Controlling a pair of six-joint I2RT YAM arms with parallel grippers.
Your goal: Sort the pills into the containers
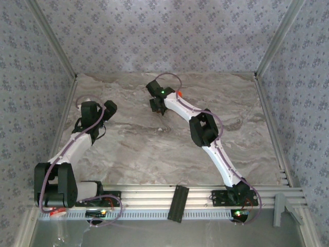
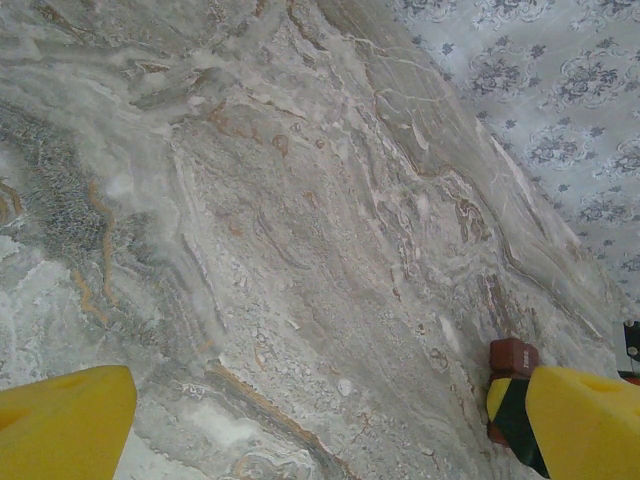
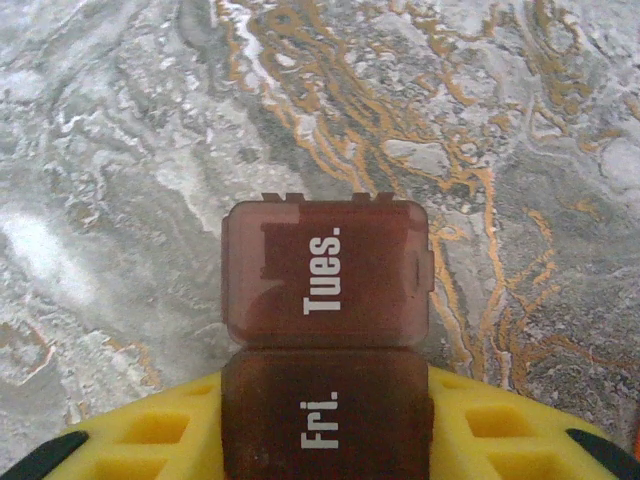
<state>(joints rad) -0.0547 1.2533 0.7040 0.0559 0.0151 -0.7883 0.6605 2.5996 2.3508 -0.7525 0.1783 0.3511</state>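
While the left pincer [image 2: 315, 425] gapes wide, the right pincer [image 3: 325, 430] clenched on the containers [image 3: 325, 290], their near end between its fingers [image 3: 150, 430].

Containers [image 3: 325, 330]: on the table [image 3: 120, 150]; "Fri." box [image 3: 322, 415] between the right gripper [image 3: 325, 435] fingers, "Tues." box [image 3: 325, 270] beyond their tips.
Left gripper [image 1: 107, 110]: left of the right gripper, well apart, over the table.

Containers [image 3: 325, 275]: see-through reddish-brown strip, lids marked "Tues." and "Fri.", both shut.
Pose: lids up.
Place: "Fri." end clamped in my right gripper [image 3: 325, 405], "Tues." end jutting ahead.
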